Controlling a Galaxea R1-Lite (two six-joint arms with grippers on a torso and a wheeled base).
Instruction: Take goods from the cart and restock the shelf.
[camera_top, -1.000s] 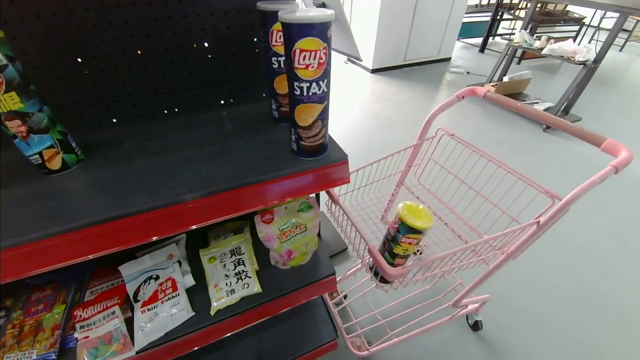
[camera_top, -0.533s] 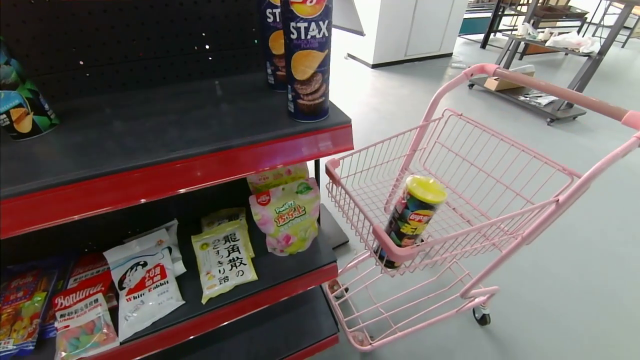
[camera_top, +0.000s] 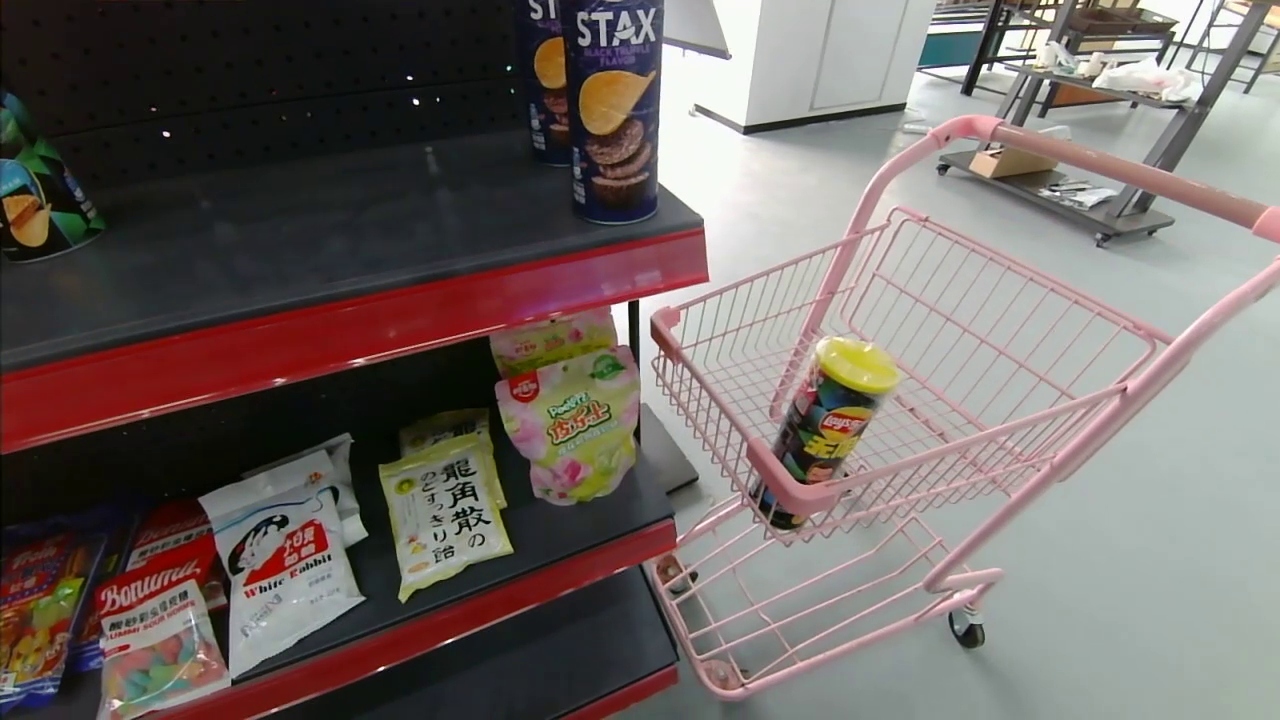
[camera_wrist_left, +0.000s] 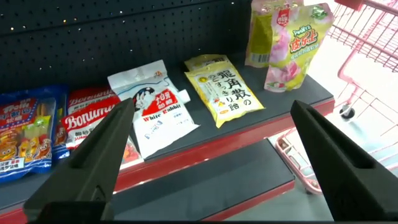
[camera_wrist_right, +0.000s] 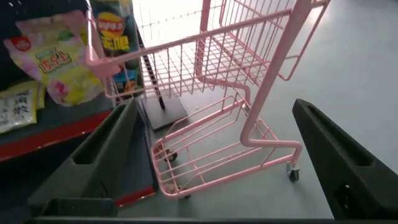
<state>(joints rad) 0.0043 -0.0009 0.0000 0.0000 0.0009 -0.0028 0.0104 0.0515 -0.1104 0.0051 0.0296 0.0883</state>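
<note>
At my left wrist: left gripper (camera_wrist_left: 212, 104) released, fingers wide apart with nothing between them, facing the lower shelf (camera_top: 590, 530).
Right gripper (camera_wrist_right: 214, 102): mine too, spread just as wide and holding nothing, facing the cart (camera_top: 1120, 172) and its lower frame.
Lower shelf: white bag (camera_top: 285, 565) and yellow bag (camera_top: 445, 515) lie flat side by side; a pink-green pouch (camera_top: 575, 425) stands at the end nearest the cart.
Cart: pink wire, parked just beside the shelf's end, handle on the far side from me.
Can (camera_top: 830, 420): yellow lid, dark printed body, standing in the basket's near corner against the rim; neither of my grippers is touching it.
Top shelf (camera_top: 300, 240): dark board with a red front edge, pegboard behind.
Blue cans (camera_top: 612, 110): two, upright, one behind the other at the top shelf's end by the cart.
Green can (camera_top: 40, 200): at the opposite end of the top shelf, well apart from the blue ones.
</note>
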